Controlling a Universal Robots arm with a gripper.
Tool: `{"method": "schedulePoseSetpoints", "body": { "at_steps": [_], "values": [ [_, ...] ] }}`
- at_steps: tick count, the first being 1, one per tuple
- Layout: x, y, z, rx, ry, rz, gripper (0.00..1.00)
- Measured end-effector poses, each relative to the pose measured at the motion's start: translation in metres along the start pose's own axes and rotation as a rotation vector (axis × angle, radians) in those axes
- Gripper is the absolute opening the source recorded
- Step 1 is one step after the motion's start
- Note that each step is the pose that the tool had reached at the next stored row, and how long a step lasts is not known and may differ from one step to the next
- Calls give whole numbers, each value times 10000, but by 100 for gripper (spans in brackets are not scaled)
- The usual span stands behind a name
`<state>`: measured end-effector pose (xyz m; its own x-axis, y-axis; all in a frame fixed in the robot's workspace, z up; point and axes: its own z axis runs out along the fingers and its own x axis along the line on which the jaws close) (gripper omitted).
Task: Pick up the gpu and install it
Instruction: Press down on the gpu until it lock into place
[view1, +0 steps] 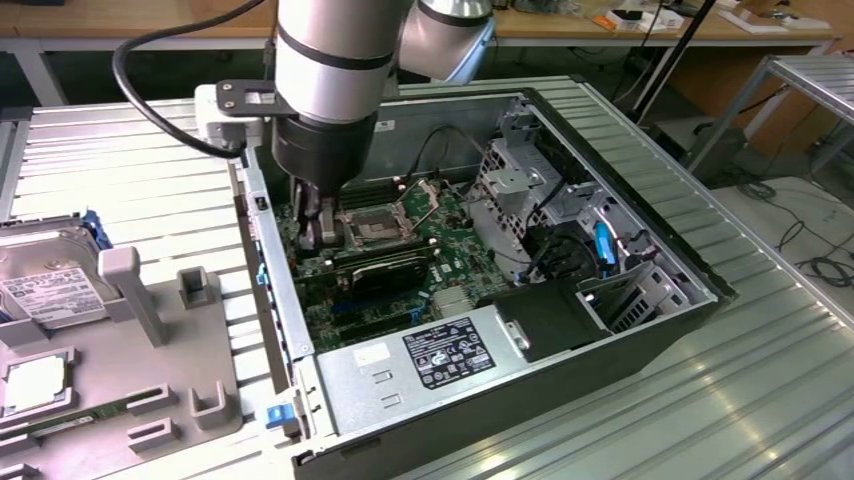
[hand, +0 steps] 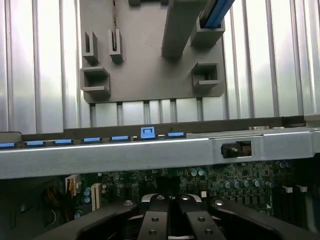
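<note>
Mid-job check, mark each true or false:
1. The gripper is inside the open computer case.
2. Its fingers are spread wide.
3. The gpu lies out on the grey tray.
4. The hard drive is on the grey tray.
1. True. The gripper reaches into the computer case, over the motherboard.
2. False. Its fingers are closed together.
3. False. The gpu sits inside the case, across the motherboard, with the gripper at its end toward the exterior view's left.
4. True. The hard drive rests on the grey tray, at the exterior view's left.
</note>
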<state>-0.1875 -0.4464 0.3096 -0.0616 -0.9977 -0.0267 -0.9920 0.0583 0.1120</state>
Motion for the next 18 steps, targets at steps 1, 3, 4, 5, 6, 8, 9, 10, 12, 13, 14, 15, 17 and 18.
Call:
{"method": "schedulePoseSetpoints", "body": {
  "at_steps": [1,3,4,5,6,8,9,10,12,13,14,15,17,18],
  "values": [
    [3,2,0,0,-4,30,11],
    [2,-19,-2,-169,152,51,11],
    [-2,-74,-7,-533,179,62,11],
    [-3,-97,-9,-690,187,66,11],
    [-5,-124,-10,-856,197,69,11],
    [-5,-144,-11,-934,202,71,11],
    [-5,-144,-11,-936,203,72,11],
    [-6,-145,-5,-935,202,72,11],
    [-5,-146,13,-936,203,72,11],
    [-4,-148,29,-932,203,72,11],
    [-3,-146,47,-925,202,72,11],
    [-3,-144,68,-919,199,81,11],
    [-2,-143,74,-920,183,141,11],
    [-2,-143,77,-919,169,189,11]
  ]
}}
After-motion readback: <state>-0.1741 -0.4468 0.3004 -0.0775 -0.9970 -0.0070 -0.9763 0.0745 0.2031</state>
